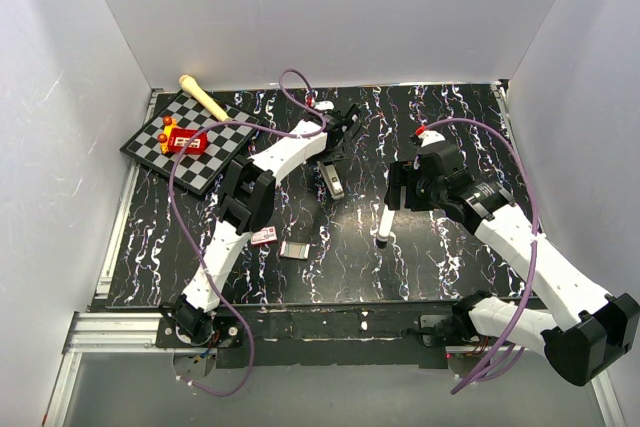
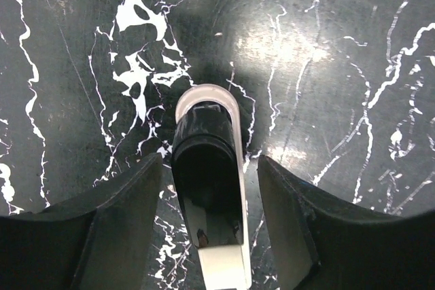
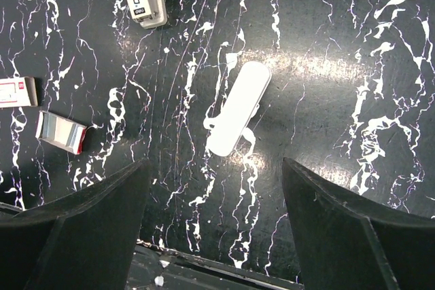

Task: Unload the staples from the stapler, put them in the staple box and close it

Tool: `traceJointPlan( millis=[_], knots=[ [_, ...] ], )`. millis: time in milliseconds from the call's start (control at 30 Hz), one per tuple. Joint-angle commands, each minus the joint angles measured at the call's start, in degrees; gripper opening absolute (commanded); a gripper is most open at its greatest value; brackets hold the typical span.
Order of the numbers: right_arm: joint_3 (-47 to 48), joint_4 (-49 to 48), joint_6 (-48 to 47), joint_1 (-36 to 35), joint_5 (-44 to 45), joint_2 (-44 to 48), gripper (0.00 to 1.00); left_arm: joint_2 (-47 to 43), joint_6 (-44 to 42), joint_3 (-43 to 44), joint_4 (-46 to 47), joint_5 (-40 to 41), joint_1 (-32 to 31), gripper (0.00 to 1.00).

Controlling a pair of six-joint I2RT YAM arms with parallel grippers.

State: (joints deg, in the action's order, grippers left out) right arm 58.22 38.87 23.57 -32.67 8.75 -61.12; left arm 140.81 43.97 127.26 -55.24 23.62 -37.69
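Left gripper, jaws parted, straddles the stapler on the table.

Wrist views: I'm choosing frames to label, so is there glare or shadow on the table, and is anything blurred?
Left wrist view: a bright glare patch on the table beyond the stapler, with a dark shadow around its far end. Right wrist view: a similar glare patch beside the white stick. Objects look sharp in both.

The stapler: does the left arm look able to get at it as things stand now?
Probably yes. The left arm holds its jaws open on either side of the stapler, with a gap on each side and nothing in between. They would likely only need to close.
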Motion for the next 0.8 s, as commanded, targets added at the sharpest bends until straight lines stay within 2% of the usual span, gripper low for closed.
traceJointPlan(
  millis=[0, 300, 367, 533, 767],
  knots=[
    [0.06, -1.69, -0.81, -0.21, -1.19, -0.14, 0.85, -0.54, 0.77, 1.67, 0.31, 1.43, 0.86, 0.54],
    [0.23, -0.99, -0.81, -0.21, -1.20, 0.48, 0.84, -1.59, -0.02, -0.52, 1.19, 1.17, 1.22, 0.15],
    [0.14, -0.90, -0.81, -0.21, -1.20, 0.48, 0.83, -2.56, -0.81, -1.92, 2.15, 0.99, 1.22, 0.00],
    [1.46, 0.58, -0.98, -0.21, -1.11, -0.05, 0.83, -6.94, -5.63, -7.80, 5.92, -0.93, 1.22, 0.00],
    [2.34, 2.17, -0.11, -0.47, -1.37, 0.56, 0.82, -20.21, -20.65, -25.55, 19.02, -7.52, 1.22, 0.00]
  ],
)
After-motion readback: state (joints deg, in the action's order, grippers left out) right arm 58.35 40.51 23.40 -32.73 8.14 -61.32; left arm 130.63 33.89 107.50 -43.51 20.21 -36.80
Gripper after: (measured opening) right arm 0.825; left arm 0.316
